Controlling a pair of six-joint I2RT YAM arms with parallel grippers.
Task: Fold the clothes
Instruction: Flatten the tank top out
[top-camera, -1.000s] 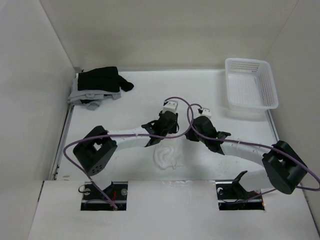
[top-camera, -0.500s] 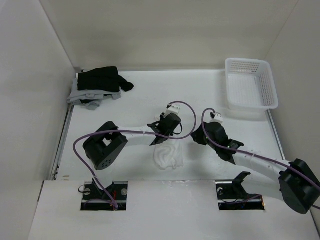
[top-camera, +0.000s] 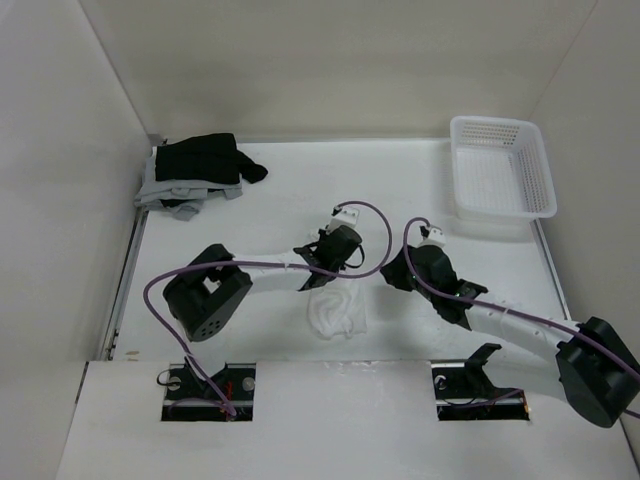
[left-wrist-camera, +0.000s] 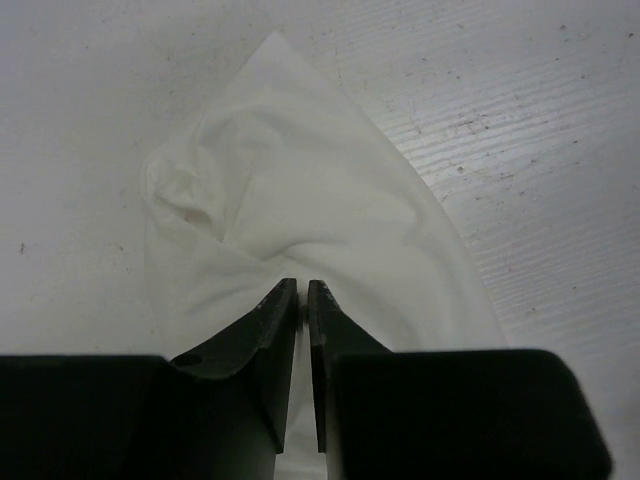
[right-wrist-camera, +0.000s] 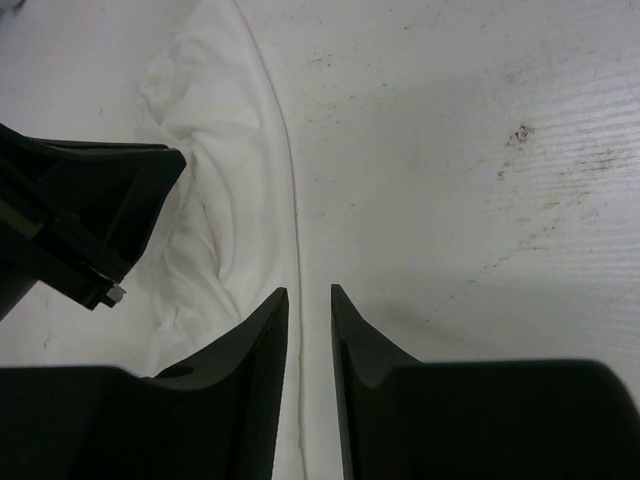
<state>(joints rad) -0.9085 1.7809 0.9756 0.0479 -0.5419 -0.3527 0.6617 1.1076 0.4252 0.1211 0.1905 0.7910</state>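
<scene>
The clothes (top-camera: 337, 313) are one small crumpled white garment lying on the table near the front, also seen in the left wrist view (left-wrist-camera: 300, 190) and the right wrist view (right-wrist-camera: 225, 170). My left gripper (top-camera: 336, 278) reaches down onto its far edge. Its jaws (left-wrist-camera: 302, 290) are pressed almost together, and the wrinkles of the cloth run into the tips. My right gripper (top-camera: 393, 278) hovers just right of the garment, jaws a little apart (right-wrist-camera: 310, 295), with the hem line passing under the gap and nothing between them. The left gripper's black body (right-wrist-camera: 85, 215) shows beside it.
A white mesh basket (top-camera: 500, 170) stands at the back right. A black garment (top-camera: 205, 158) lies on a light grey one (top-camera: 160, 192) at the back left. Purple cables (top-camera: 375, 235) loop over both arms. White walls close in on three sides.
The left jaws have closed onto the white garment's edge. The right arm has swung back to the right, its gripper drawing away from the left one and opening slightly.
</scene>
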